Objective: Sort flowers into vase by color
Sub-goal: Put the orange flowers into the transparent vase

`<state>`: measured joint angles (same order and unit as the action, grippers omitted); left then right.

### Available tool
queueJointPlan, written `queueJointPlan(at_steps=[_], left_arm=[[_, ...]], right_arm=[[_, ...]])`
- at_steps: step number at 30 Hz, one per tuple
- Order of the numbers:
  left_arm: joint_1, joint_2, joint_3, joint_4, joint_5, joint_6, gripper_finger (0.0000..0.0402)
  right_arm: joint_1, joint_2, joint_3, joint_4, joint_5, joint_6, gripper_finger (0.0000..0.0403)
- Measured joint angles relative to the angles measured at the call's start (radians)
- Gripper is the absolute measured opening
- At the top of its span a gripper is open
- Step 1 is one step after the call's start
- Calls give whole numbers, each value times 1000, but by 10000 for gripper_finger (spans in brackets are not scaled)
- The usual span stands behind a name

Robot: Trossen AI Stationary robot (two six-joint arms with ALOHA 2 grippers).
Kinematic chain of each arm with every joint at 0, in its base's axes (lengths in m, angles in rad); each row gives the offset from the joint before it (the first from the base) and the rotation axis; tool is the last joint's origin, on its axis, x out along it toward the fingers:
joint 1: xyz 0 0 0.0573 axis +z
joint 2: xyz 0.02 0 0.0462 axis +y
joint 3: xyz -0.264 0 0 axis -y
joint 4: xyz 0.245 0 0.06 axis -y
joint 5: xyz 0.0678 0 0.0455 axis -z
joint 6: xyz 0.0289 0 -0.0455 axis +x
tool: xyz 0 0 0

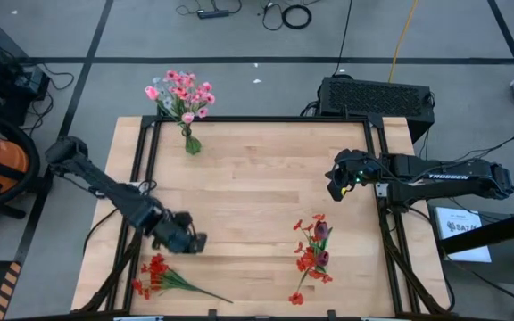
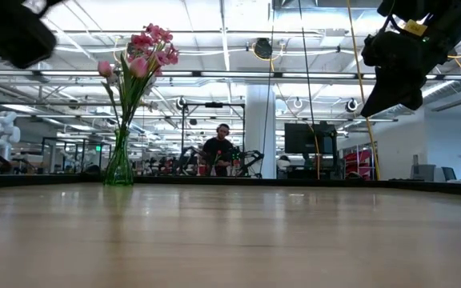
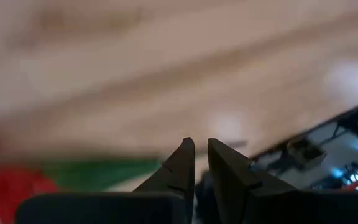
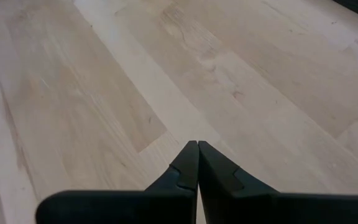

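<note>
A bunch of pink flowers [image 1: 184, 94] stands upright in a clear green-tinted vase [image 1: 192, 143] [image 2: 119, 164] at the table's far left. A red cluster [image 1: 154, 275] lies on its side at the near left, its green stems pointing right. More red flowers with dark tulip buds [image 1: 314, 252] sit at the near right; I cannot tell whether they stand in a vase. My left gripper [image 1: 196, 242] [image 3: 201, 144] hovers just right of the red cluster, open by a narrow gap. My right gripper [image 1: 335, 184] [image 4: 197, 144] hangs shut above the table's right middle.
Bare wood lies between the bunches across the table's middle. A black frame [image 1: 257, 119] runs round the tabletop. A black box [image 1: 376, 95] sits beyond the far edge. A person [image 2: 217, 152] sits far back in the room.
</note>
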<state>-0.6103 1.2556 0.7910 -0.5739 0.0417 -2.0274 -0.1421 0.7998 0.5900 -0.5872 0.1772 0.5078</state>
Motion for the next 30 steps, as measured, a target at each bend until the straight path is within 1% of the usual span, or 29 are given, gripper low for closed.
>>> queueJointPlan(at_steps=[2, 4, 9, 19, 21, 24, 30], left_arm=[[-46, 32, 0, 30, 25, -62, 49], [-79, 61, 0, 26, 48, -107, 49], [-125, 110, -1, 48, 119, -134, 49], [-143, 140, -1, 75, 93, -71, 49], [-143, 139, -1, 71, 98, 8, 49], [-142, 139, -1, 74, 100, 226, 49], [-143, 140, -1, 89, 101, 557, 49]], right_arm=[[0, 0, 0, -1, 0, 0, 0], [0, 0, 0, -1, 0, 0, 0], [0, 0, 0, -1, 0, -9, 0], [0, 0, 0, -1, 1, -33, 0], [0, 0, 0, -1, 1, -33, 0], [0, 0, 0, -1, 1, -34, 0], [0, 0, 0, -1, 2, -56, 0]])
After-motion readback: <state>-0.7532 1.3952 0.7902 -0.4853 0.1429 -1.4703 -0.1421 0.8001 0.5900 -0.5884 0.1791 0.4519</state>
